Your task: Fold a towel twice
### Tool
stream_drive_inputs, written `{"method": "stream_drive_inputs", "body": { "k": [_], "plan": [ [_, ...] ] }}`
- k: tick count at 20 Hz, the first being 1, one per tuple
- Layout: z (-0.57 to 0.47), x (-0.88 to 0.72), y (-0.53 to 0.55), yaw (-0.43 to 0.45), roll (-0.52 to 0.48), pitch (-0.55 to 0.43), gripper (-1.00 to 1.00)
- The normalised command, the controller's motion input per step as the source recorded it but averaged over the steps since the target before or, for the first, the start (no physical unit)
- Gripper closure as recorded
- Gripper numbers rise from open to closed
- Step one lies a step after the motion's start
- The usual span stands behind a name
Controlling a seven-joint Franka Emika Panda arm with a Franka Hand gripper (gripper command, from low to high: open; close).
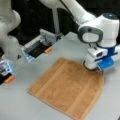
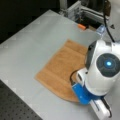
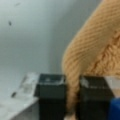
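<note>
One towel (image 1: 67, 87), orange-tan terry, lay spread in a single layer on the grey bench (image 1: 25, 107); no fold visible in either front view. Corner at a front view's right lifted off the bench, gathered into the pincer (image 3: 73, 95). Pincer pressed together on a thin pleat of cloth, seen in the wrist view between two black fingers (image 3: 51, 92). In a front view, pincer (image 2: 75, 83) sat at the towel's (image 2: 60, 70) edge, low over the bench (image 2: 30, 42).

Judged soft and limp: cloth bulged and curled above the pinch, held no shape of its own. Judged light; ribbed pile likely to grip well, little chance of slipping. No fragility. Best taken at a corner or hem, as here, since a pinch mid-cloth would bunch it. Wider than the pincer, so the far side would probably drag and sag.

Count: one towel, two arms, two pincers. Two orange tabs (image 1: 47, 50) on the other arm's pincer.
</note>
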Motion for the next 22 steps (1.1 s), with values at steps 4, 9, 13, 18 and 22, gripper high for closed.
{"method": "stream_drive_inputs", "body": {
  "k": [4, 9, 13, 18, 22],
  "plan": [
    [-0.33, -0.58, -0.67, -0.080, 0.356, -0.405, 1.00],
    [-0.40, -0.73, -0.52, -0.326, 0.421, -0.421, 1.00],
    [-0.30, -0.64, -0.11, -0.471, 0.344, -0.313, 1.00],
    [-0.16, -0.57, 0.21, -0.502, 0.338, -0.079, 1.00],
    [0.02, -0.55, 0.31, -0.367, 0.087, 0.193, 1.00]
  ]
}}
